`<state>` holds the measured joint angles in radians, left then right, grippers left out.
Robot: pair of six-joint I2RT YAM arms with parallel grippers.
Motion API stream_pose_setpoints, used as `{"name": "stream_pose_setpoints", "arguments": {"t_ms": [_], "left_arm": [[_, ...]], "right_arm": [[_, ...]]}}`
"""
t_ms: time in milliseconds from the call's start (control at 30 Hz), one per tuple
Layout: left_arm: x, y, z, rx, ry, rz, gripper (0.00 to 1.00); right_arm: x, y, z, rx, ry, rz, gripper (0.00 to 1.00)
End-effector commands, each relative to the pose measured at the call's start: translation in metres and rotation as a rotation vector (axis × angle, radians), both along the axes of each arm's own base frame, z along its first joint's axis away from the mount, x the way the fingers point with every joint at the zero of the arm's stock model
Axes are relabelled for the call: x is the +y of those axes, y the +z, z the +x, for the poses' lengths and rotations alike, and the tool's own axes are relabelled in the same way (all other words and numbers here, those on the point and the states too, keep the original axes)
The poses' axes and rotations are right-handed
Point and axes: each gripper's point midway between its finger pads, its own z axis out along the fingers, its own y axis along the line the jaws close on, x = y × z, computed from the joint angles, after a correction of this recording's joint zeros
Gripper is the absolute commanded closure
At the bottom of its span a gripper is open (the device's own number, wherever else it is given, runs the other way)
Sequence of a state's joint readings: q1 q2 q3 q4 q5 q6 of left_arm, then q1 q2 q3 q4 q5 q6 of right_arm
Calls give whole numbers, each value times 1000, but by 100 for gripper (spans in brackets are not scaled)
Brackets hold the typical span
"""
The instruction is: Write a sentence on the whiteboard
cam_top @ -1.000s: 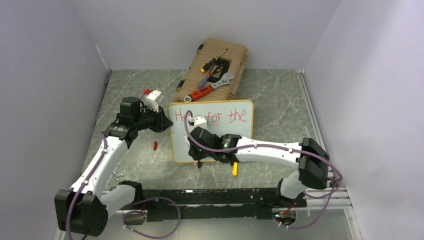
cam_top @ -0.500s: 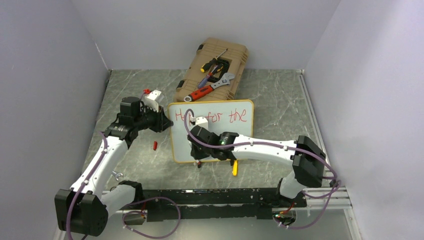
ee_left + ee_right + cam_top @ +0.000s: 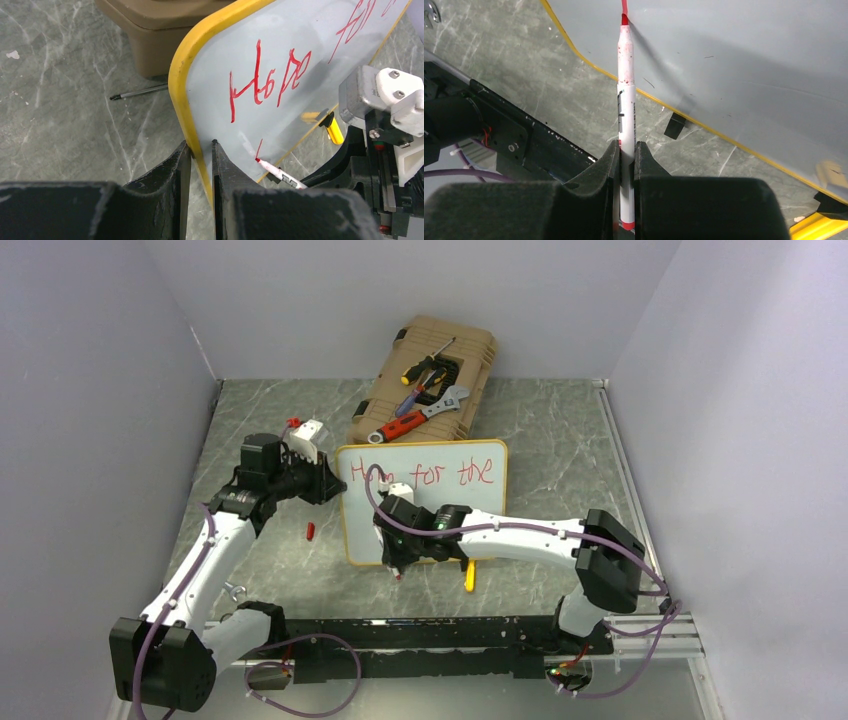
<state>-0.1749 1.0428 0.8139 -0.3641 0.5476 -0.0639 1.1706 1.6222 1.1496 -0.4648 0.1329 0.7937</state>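
At the Fingertips: Marker Meets Board

The right gripper [image 3: 625, 150] clamps a white marker [image 3: 626, 90], its red tip touching the whiteboard [image 3: 470, 510] at lower left. The left gripper [image 3: 200, 150] pinches the board's yellow left edge. Mid-table, the sentence [image 3: 440, 472] reads "Hope for the".

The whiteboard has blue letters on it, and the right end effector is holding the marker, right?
Not quite. The letters on the whiteboard are red, not blue, as the left wrist view shows. The rest is right: the right end effector is holding the marker.
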Motion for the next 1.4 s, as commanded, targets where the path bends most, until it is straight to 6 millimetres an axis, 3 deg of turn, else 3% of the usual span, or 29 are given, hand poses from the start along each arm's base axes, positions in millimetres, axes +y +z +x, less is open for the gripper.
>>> {"name": "stream_pose_setpoints", "arguments": {"t_ms": [0,300,900,1367], "left_arm": [[-13,10,-4,-23,-69,-22,100],[-12,11,-4,-27,-67,-19,100],[-13,10,-4,-25,-72,-21,100],[-15,10,-5,-20,-79,-28,100]], "right_arm": [[1,1,-4,10,18,4,100],[6,25,4,-86,2,76,100],[4,16,15,-96,-31,-9,100],[-20,6,7,-59,-104,-36,100]]}}
